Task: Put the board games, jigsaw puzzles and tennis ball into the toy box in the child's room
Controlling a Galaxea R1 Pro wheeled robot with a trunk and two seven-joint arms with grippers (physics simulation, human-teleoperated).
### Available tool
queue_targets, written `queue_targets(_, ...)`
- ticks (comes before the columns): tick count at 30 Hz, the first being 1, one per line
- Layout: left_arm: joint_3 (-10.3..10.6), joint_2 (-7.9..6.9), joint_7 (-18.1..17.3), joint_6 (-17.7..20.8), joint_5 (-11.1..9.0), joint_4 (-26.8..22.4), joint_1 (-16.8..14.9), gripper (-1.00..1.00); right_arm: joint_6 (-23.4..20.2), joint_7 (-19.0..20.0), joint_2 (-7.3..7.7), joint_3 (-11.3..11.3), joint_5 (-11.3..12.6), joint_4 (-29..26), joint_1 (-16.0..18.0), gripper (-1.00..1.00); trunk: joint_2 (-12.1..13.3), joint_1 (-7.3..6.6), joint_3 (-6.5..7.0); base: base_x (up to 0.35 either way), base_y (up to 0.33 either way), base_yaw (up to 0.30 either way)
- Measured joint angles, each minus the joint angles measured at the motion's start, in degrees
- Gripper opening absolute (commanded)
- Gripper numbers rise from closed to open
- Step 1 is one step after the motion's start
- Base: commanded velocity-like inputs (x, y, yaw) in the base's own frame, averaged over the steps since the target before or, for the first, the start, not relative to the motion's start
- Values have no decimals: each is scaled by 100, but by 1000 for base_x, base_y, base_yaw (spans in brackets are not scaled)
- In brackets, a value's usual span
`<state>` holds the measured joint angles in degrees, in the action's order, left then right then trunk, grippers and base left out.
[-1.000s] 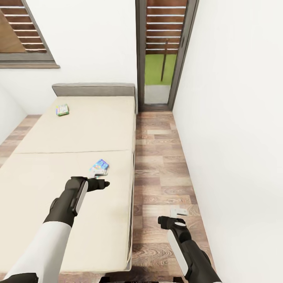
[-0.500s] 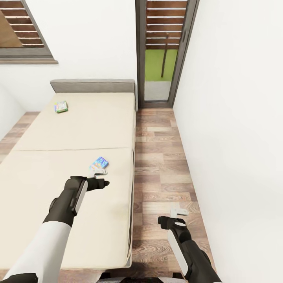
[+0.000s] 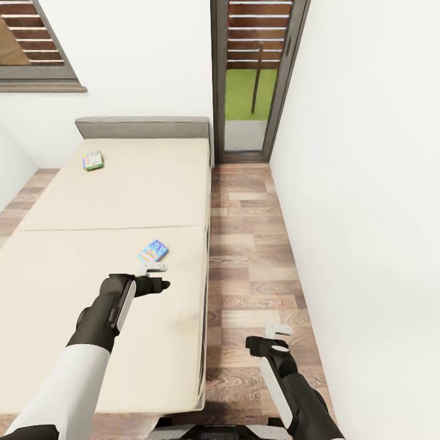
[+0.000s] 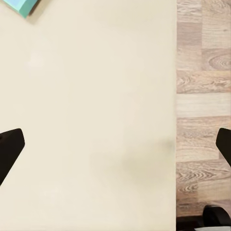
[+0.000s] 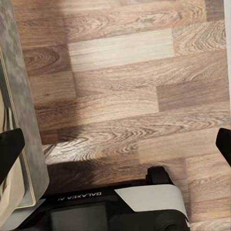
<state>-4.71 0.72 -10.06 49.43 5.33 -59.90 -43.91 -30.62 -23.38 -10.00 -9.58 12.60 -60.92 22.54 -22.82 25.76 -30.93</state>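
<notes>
The bed (image 3: 122,201) with its beige mattress and grey headboard lies ahead on the left. One board game (image 3: 153,251), pale blue with a bright print, lies near the mattress's right edge. A second board game (image 3: 93,161) rests far off by the headboard. My left gripper (image 3: 156,267) hovers open over the mattress just short of the near game, whose corner (image 4: 21,5) shows in the left wrist view. My right gripper (image 3: 278,330) hangs open and empty over the wooden floor (image 5: 125,86) beside the bed.
A narrow strip of wooden floor (image 3: 250,244) runs between the bed and the white wall (image 3: 366,214) on the right. A glass door (image 3: 247,79) stands at its far end. My own base (image 5: 120,202) shows in the right wrist view.
The whole view has shifted: bed, games and door sit slightly higher in the picture, so the camera moved. Both arms keep the same pose and both grippers stay open.
</notes>
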Motion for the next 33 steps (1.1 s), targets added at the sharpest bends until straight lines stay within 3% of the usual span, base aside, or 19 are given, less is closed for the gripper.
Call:
queue_targets(23,-2,-8,-56,-13,-8,-65,0,100,0,4,0,0,-5,21,2,100,0,0,-216,0,0,0)
queue_targets(30,-140,5,-139,89,-7,-302,-18,100,-1,9,0,0,-4,26,2,100,0,0,-281,0,0,0)
queue_targets(33,-191,17,-127,296,3,-355,-227,100,-1,14,0,-3,-1,26,2,100,-1,0,-309,0,0,0)
